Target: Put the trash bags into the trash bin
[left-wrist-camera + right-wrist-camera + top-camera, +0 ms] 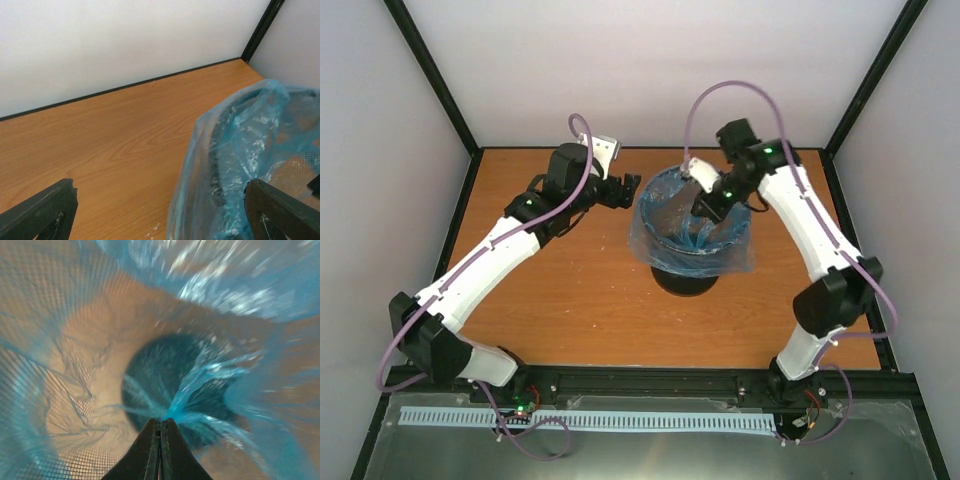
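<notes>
The black mesh trash bin (686, 282) stands upright at the middle right of the table. The light-blue trash bag (738, 255) lines it, its film draped over the rim and down the outside. My right gripper (705, 212) reaches down inside the bin and is shut on a bunched fold of the bag (200, 385) above the dark base (155, 375). My left gripper (630, 190) is open and empty just left of the bin's rim. In the left wrist view the bag (240, 165) hangs in front of the right finger (280, 210).
The table (570, 290) is bare wood inside white walls with black corner posts. A black rail (650, 385) runs along the near edge by the arm bases. A few small white specks (152, 231) lie on the wood beside the bin.
</notes>
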### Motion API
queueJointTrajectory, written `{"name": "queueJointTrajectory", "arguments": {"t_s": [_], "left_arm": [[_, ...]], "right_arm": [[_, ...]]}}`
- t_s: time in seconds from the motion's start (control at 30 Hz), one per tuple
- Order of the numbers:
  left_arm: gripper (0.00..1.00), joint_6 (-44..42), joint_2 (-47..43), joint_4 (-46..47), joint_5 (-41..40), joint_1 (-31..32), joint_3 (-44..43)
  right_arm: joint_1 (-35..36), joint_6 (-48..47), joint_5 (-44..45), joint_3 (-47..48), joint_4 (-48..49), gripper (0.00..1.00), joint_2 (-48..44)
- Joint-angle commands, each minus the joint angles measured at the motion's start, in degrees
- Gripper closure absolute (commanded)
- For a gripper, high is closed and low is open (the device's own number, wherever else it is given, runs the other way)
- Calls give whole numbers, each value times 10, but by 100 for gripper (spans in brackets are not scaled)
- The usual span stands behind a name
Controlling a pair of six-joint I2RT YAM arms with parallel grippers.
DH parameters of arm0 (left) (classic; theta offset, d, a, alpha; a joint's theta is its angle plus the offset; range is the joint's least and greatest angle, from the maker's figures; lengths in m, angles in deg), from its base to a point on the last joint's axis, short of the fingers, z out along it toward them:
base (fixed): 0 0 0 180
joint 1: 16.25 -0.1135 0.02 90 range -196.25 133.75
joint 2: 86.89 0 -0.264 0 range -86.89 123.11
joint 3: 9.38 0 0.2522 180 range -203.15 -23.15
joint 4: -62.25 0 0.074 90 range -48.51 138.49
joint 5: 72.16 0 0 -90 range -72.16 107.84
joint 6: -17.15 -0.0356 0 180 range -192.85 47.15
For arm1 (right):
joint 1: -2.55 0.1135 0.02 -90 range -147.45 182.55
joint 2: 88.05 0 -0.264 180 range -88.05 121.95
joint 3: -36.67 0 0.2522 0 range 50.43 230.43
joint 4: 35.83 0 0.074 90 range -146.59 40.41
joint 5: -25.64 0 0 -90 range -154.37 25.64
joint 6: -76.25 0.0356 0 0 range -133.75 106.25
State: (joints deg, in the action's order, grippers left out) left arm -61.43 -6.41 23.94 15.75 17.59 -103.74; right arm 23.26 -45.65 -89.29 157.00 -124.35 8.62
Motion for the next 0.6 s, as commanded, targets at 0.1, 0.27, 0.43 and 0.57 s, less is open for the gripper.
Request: {"name": "queueJointTrajectory", "arguments": {"t_s": [0.1, 0.27, 0.43, 0.57], "left_arm": [[8, -6, -25, 34, -3, -19, 29], [7, -3, -49, 47, -4, -23, 48], [7, 13, -52, 49, 33, -47, 52], [7, 24, -57, 53, 51, -68, 59]], "right_arm": [[43, -7, 115, -60, -61, 97, 40], [73, 6, 161, -142, -7, 97, 55], [93, 18, 179, -169, 18, 97, 86], [100, 24, 181, -166, 19, 97, 87]]}}
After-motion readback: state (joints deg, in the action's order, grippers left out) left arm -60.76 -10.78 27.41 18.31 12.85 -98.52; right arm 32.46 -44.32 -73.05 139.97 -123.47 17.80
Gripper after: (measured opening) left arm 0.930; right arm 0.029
